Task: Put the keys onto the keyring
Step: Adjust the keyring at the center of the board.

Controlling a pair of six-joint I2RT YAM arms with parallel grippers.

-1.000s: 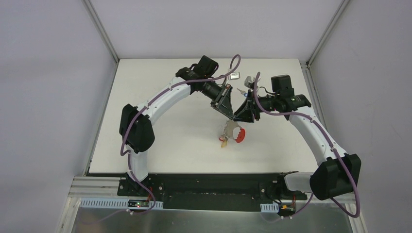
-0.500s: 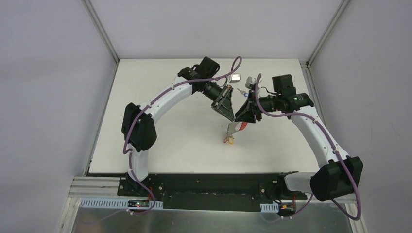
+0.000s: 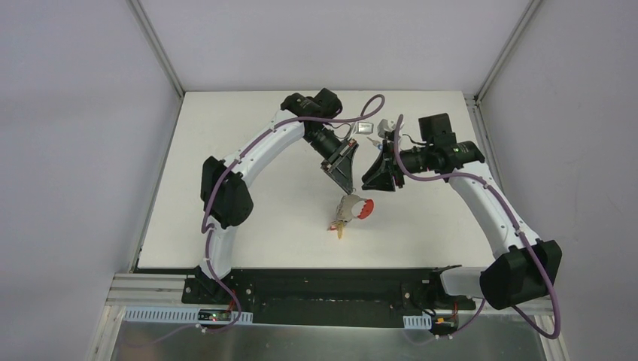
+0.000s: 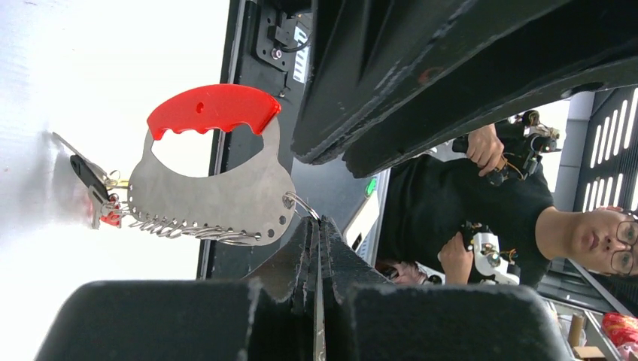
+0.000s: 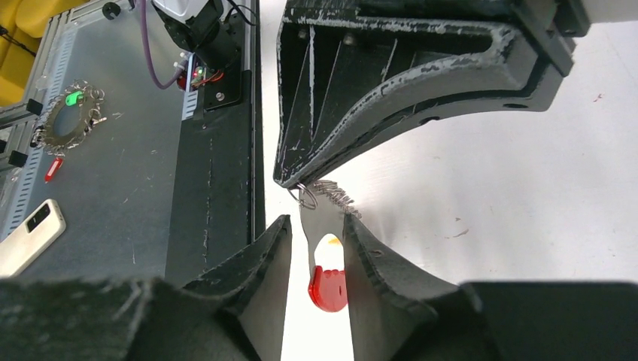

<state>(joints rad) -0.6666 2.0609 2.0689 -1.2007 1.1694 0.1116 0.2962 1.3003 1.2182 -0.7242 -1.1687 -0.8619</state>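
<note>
The keyring (image 4: 214, 177) hangs in the air, red half (image 3: 365, 208) and grey plate with a row of clips. My left gripper (image 4: 320, 219) is shut on a small wire ring (image 4: 301, 203) at the plate's corner, and it shows in the top view (image 3: 347, 188) just above the loop. A few keys (image 3: 336, 226) dangle under the plate, and one with a red tag (image 4: 111, 218) is at its far end. My right gripper (image 5: 316, 219) stands open just right of the left one, holding nothing. The keyring (image 5: 328, 259) shows through its gap, farther off.
The small silver and white pieces over the white table (image 3: 248, 203) behind the grippers are parts mounted on the arms. Off the table's near edge, a second ring of clips (image 5: 68, 116) and a phone (image 5: 30, 237) lie on a metal shelf.
My left gripper has swung left and toward the near edge, away from the right gripper. The keyring went with it and turned its flat side up. The right arm barely moved.
</note>
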